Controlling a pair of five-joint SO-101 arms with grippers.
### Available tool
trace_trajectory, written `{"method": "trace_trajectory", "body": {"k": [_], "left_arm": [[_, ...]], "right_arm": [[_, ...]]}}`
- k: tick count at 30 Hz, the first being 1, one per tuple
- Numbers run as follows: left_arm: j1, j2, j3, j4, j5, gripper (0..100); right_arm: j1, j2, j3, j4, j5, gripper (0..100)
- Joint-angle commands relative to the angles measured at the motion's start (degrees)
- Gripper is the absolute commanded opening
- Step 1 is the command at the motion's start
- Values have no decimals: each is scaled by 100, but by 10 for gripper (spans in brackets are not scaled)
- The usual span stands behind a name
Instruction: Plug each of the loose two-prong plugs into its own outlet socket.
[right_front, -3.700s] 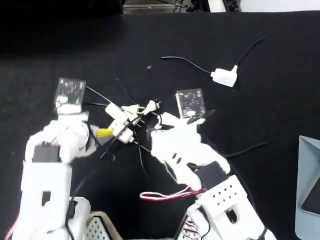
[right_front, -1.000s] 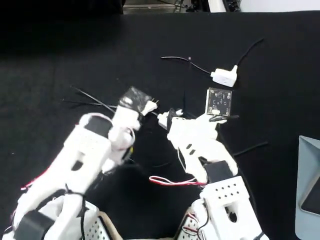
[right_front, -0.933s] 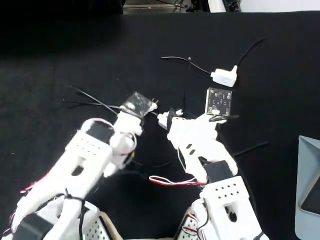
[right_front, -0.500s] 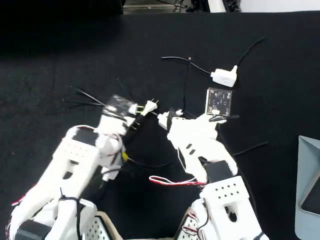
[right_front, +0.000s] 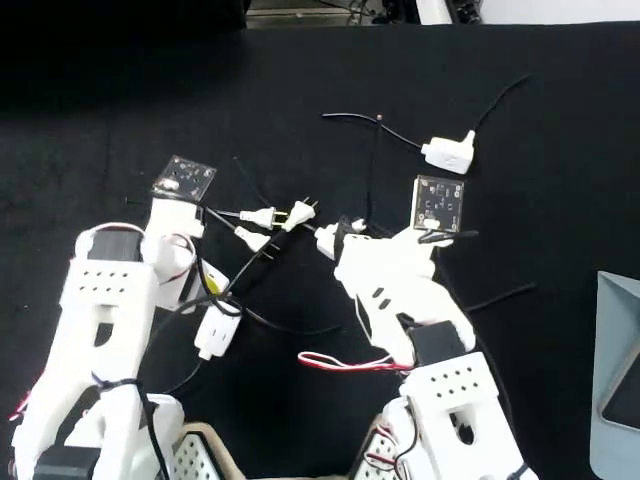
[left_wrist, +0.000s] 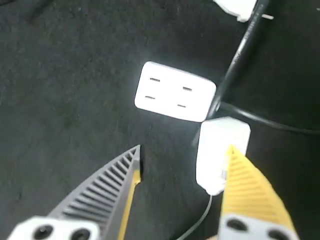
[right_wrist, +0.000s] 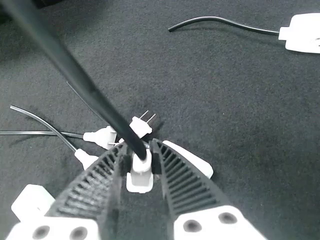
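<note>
From above, the right gripper sits beside three loose plugs, with one outlet socket by the left arm and a far outlet socket well apart. In the left wrist view the left gripper has its fingers spread, with the outlet socket just past them and a white block beside the yellow finger. In the right wrist view the right gripper is clamped on a held plug trailing a black cable.
</note>
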Motion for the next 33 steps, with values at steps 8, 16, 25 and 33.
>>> {"method": "trace_trajectory", "body": {"k": [8,16,25,33], "left_arm": [[1411,-185,-251,571,545,256],[1569,-176,1253,-862,598,256],[1648,-176,2220,-1837,633,216],[1859,-185,1982,-1890,633,188]], "right_arm": [[-62,-101,-57,-88,-62,12],[-62,-92,-57,-88,-62,12],[-53,-92,-57,-88,-53,12],[-44,-92,-57,-88,-35,12]]}}
